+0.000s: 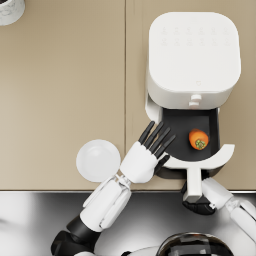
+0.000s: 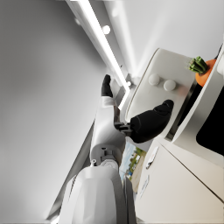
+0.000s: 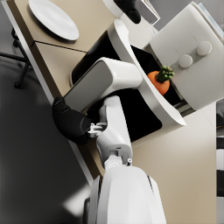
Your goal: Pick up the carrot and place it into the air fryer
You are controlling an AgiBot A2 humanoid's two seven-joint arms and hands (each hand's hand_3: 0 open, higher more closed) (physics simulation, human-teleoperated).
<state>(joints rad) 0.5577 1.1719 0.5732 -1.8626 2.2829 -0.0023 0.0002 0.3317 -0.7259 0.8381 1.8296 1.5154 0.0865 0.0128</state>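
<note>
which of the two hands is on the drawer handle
The right hand: it grips the air fryer drawer's handle. The left hand hovers open beside the drawer.

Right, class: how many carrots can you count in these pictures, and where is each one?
1. The single carrot lies in the air fryer's open black drawer, toward its right side in the head view. No other carrot shows; anything inside the fryer's body would be hidden.

Both arms were clad in smooth, glossy white shells with rounded edges. The left forearm point(image 1: 106, 202) was built of separate white panels split by narrow seams, with a black joint at the elbow. The left robot hand point(image 1: 145, 155) had a white back and slim black fingers point(image 1: 156, 136). The right robot hand point(image 3: 70, 121) was dark and rounded, joined to a white wrist with small grey fittings.
</note>
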